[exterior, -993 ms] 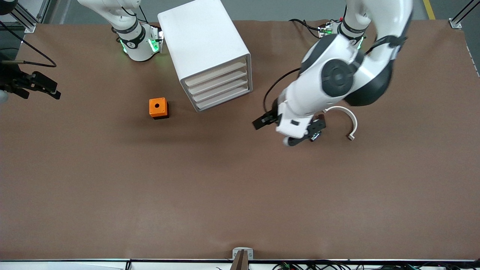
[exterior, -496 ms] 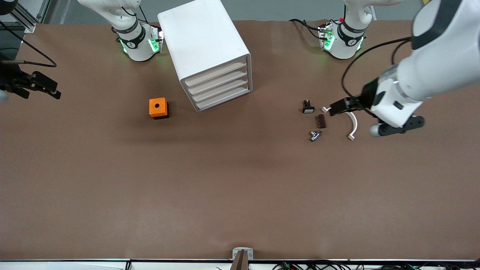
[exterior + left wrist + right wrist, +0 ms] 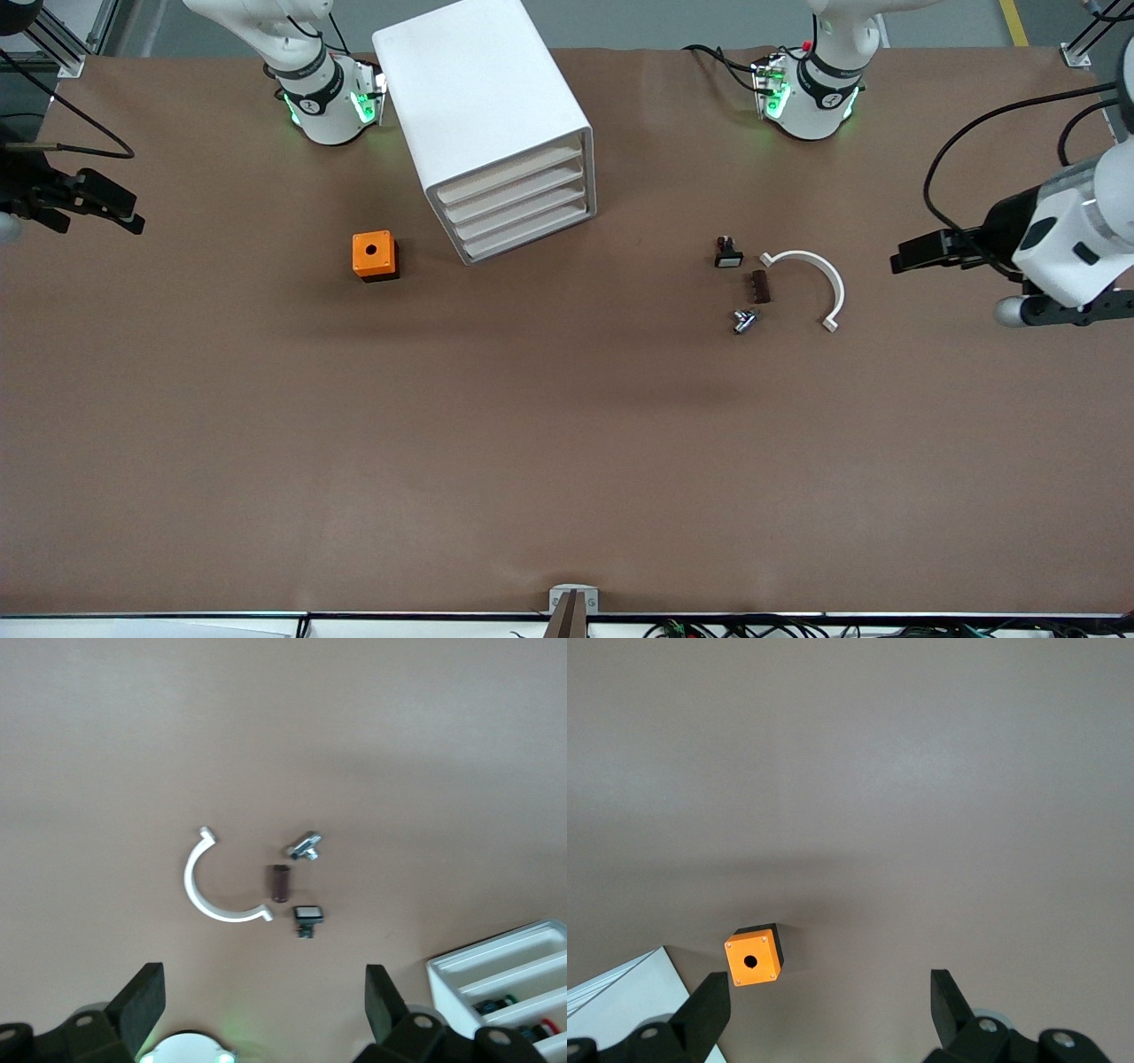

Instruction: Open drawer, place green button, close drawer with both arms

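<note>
A big brown tabletop (image 3: 567,461) fills almost everything. It is smooth and evenly lit, with soft shadows. Along the top edge is a strip of grey floor (image 3: 673,22) with a yellow line (image 3: 1013,22). Silver metal bars (image 3: 62,44) stand at the corners.

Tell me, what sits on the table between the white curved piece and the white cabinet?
Three small parts: a black switch, a brown block, a metal piece, beside the curved piece. Bare table up to the cabinet, front view.

A: The brown table covering (image 3: 532,443) looks matt, like paper or felt. The tall white box cabinet (image 3: 478,97)?

B: Smooth, satin plastic. The orange box with a hole (image 3: 372,253) looks plastic too; the small silver part (image 3: 744,320) glints like metal.
</note>
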{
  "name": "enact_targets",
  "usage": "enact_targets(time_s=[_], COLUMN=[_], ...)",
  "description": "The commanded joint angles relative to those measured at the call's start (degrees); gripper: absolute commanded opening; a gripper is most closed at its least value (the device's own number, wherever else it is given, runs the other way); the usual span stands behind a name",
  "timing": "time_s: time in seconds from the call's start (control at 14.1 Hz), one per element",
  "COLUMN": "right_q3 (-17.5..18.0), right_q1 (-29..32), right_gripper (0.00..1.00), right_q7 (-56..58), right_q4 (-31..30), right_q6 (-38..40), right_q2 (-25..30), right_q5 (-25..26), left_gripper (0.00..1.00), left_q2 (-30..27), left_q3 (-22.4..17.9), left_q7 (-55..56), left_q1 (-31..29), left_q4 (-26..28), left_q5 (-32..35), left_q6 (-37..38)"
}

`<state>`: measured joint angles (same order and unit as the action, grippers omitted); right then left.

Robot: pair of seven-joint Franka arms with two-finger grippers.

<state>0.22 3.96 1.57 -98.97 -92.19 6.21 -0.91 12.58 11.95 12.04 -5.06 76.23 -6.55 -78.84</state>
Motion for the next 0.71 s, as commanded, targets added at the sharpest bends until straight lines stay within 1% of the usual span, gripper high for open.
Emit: enact_targets(time_s=[0.0,0.07,0.21,0.43,0.5,0.64], right_q3=[0.39,0.39,0.39,0.48,0.48,0.48], right_q1=[-0.18,-0.18,-0.27,-0.35,-0.53,-0.79], right_gripper=[1.00,1.00,1.00,1.00,1.00,1.00], right_q7=[-0.87,-0.87,-0.87,-0.87,-0.87,-0.87], right_q4=[-0.88,-0.88,-0.88,-0.88,-0.88,-0.88], right_q6=[0.43,0.43,0.43,0.87,1.04,1.04], right_q2=[1.34,1.34,1.34,1.34,1.34,1.34], right_q5=[-0.23,-0.23,-0.23,-0.32,-0.32,-0.32], left_gripper=[0.99,0.99,0.99,0.99,0.99,0.99], left_q2=[-5.89,-6.86,-9.32,-14.24,-14.86,-14.60], left_q3=[-8.84,-10.00,-10.36,-10.28,-10.19,-10.28], left_q7=[-5.51,-7.19,-7.91,-7.82,-7.82,-7.82], left_q1=[5.93,6.20,6.12,5.59,5.42,4.89], left_q4=[6.99,8.74,12.87,21.66,22.64,20.81], left_q5=[1.36,1.36,1.45,2.85,3.12,3.38], left_q6=[-0.43,-1.05,-4.11,-12.54,-14.83,-16.25])
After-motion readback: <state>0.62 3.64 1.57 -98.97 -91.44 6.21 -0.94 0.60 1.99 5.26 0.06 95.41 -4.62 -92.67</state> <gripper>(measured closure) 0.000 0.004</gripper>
